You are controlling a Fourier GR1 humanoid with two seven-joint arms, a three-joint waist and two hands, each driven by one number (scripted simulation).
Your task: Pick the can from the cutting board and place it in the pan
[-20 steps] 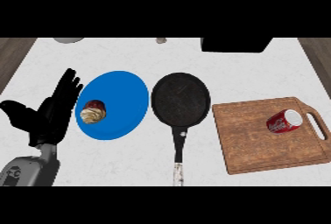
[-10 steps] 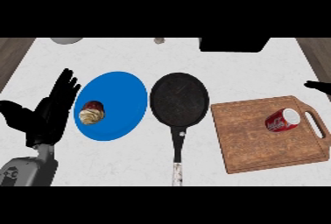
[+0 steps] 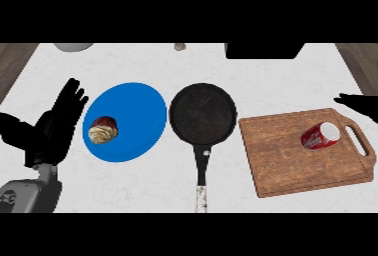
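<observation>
A red can (image 3: 320, 136) stands upright near the handle end of the wooden cutting board (image 3: 295, 160) at the right. The black pan (image 3: 203, 115) sits in the middle, its handle pointing toward me. My right hand (image 3: 360, 105) shows only as a black shape at the right edge, just beyond the board's far corner and apart from the can; its finger state is hidden. My left hand (image 3: 52, 127) rests open at the left, fingers up, beside the blue plate.
A blue plate (image 3: 136, 107) with a brown and cream pastry (image 3: 104, 130) lies left of the pan. A black box (image 3: 264, 49), a pale bowl (image 3: 72, 46) and a small object (image 3: 180, 46) stand along the far edge.
My right hand has come into view at the right edge and reached further in toward the board. The left hand, can and pan have not moved.
</observation>
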